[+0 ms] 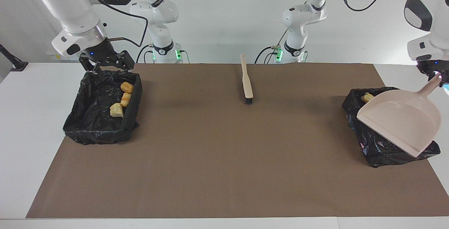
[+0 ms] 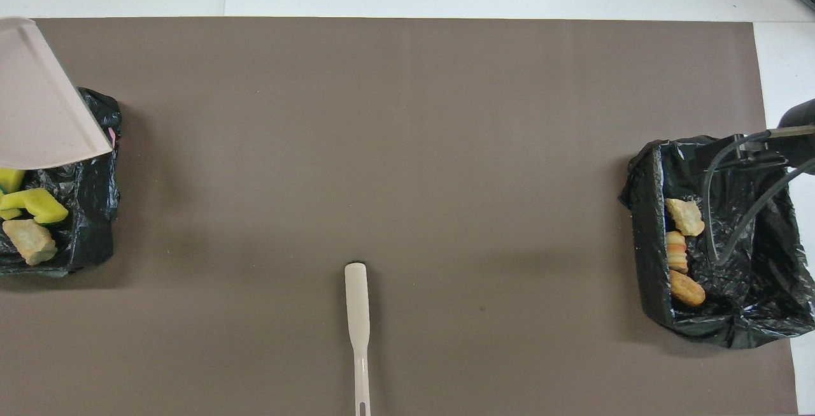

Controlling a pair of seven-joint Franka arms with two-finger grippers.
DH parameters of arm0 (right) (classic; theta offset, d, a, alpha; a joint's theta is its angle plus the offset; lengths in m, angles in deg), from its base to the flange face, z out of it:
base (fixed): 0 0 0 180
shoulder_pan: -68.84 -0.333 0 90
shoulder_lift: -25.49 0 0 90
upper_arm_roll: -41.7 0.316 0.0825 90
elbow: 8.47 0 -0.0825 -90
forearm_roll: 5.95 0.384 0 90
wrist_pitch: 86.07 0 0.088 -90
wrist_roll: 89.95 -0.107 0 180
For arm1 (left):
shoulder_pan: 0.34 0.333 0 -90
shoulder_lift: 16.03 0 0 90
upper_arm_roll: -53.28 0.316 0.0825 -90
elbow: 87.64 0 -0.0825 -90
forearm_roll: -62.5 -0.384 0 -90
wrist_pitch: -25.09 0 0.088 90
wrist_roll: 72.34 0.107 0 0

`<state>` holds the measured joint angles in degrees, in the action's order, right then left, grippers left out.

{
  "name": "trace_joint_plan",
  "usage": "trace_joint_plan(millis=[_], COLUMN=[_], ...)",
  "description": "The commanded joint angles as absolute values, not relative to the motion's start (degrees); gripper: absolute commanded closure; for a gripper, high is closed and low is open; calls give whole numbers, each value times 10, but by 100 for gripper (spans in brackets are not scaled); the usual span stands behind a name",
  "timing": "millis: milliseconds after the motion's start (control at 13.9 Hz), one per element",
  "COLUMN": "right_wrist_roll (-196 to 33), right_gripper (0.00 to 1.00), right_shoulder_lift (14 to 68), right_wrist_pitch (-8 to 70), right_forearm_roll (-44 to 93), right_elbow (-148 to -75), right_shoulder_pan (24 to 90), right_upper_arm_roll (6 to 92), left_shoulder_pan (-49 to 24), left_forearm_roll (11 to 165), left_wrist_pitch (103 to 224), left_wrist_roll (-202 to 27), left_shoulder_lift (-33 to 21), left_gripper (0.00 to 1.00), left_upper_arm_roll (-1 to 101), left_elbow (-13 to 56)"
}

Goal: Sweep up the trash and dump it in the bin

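Left gripper [image 1: 436, 75] holds dustpan [image 1: 403, 120] tilted over bin [image 1: 372, 145].

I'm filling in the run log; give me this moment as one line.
left gripper: shut on dustpan, over bin | right gripper: open, over other bin | brush: on mat
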<state>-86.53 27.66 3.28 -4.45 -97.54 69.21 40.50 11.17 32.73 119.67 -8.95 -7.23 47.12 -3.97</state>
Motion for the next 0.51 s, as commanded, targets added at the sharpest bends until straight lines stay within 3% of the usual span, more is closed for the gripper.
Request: trace_joint_plan(millis=[0,433], right_wrist_roll=[-875,-875], right_gripper=[0,0], right_shoulder_lift=[272,272], right_wrist_pitch=[37,37], right_forearm_roll=[-35,-35], right_elbow=[-977,-977], right_shoulder_pan=[697,697], right_upper_arm_roll=[409,409], left_shoulder_pan=[71,-34], left_forearm_roll=[377,496], left_wrist_pitch=[1170,1153], left_wrist_roll=[-200,-429], left_shoulder_lift=[-126,-159], left_gripper=[100,100], left_upper_arm_roll=[478,478], left_elbow=[28,90])
